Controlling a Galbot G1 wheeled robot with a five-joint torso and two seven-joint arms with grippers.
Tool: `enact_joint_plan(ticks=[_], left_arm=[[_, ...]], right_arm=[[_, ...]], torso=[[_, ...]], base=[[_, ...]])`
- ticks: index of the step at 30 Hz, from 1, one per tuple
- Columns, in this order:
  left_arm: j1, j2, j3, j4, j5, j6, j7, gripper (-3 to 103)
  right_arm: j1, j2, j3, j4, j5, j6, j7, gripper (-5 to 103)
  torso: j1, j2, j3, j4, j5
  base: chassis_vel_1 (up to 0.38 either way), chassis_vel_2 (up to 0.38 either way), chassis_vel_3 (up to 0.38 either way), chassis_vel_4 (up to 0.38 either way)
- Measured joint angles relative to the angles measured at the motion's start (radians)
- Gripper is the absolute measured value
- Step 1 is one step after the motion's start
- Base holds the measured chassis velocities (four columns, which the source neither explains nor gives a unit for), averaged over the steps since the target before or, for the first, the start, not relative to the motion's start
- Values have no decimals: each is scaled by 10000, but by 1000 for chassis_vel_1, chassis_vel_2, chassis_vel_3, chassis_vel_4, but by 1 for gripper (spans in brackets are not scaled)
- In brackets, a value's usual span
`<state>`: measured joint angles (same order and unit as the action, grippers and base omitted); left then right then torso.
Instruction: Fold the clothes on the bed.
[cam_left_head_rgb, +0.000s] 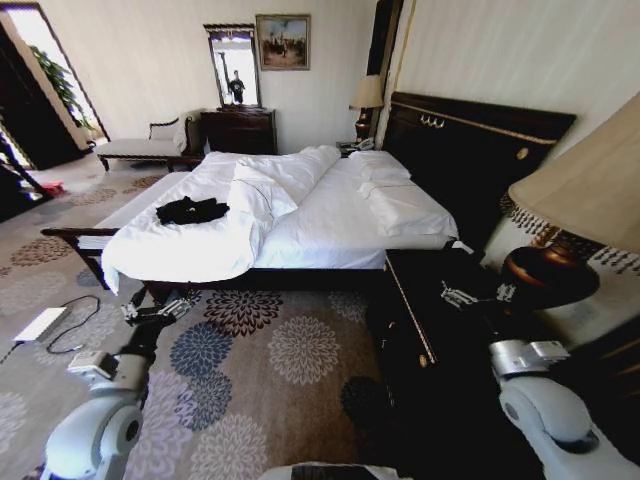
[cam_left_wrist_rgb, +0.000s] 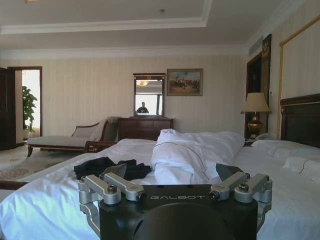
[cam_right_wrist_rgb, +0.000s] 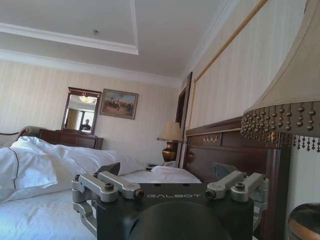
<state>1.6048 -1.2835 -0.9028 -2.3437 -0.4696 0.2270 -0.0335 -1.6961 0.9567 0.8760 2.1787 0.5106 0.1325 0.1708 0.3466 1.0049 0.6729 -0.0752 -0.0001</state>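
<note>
Black and crumpled, the clothes lie in a small heap on the white duvet, toward the left side of the bed and close to its foot. In the left wrist view the same dark heap sits on the sheet just beyond the gripper, with a bunched ridge of duvet beside it. No lettering can be read on the fabric from here. White pillows rest against the tall dark headboard.

Nothing touches the garment. The left gripper hangs over the flowered carpet in front of the bed's foot, well apart from the heap, its fingers spread wide and empty. The right gripper is raised above the dark nightstand on the bed's right, beside a bronze-based lamp; its fingers are likewise parted with nothing between them.

Against the far wall stand a dark dresser with a mirror, a framed painting, and a pale chaise farther left.
</note>
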Motion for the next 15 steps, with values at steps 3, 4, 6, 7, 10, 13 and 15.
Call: enact_joint_plan(ticks=[3,4,6,7,10,13,15], left_arm=[[-42,-7,57,20,11,-23,-99,100],[-42,-7,57,20,11,-23,-99,100],[-48,-14,98,61,11,-23,-285,100],[-30,-25,112,81,22,-23,-355,100],[60,-62,139,95,38,-25,-456,100],[197,-129,195,90,68,-168,-581,100],[282,-200,253,93,135,-381,-667,100]], right_arm=[[-237,301,-37,140,-216,68,51,100],[-237,301,-37,140,-216,68,51,100],[-329,440,-47,209,-233,99,105,100],[-347,459,-47,219,-233,121,122,100],[-368,465,-37,222,-183,228,127,100],[-367,452,-35,220,-83,320,91,100],[-345,452,-34,130,-101,493,-21,100]], torso=[[0,0,0,-1,1],[0,0,0,-1,1],[0,0,0,-1,1],[1,0,0,-2,1],[0,0,0,-1,1],[0,0,0,0,1],[0,0,0,0,1]], base=[[0,0,0,0],[0,0,0,0],[0,0,0,0],[0,0,0,0],[0,0,0,0],[0,0,0,0],[0,0,0,0]])
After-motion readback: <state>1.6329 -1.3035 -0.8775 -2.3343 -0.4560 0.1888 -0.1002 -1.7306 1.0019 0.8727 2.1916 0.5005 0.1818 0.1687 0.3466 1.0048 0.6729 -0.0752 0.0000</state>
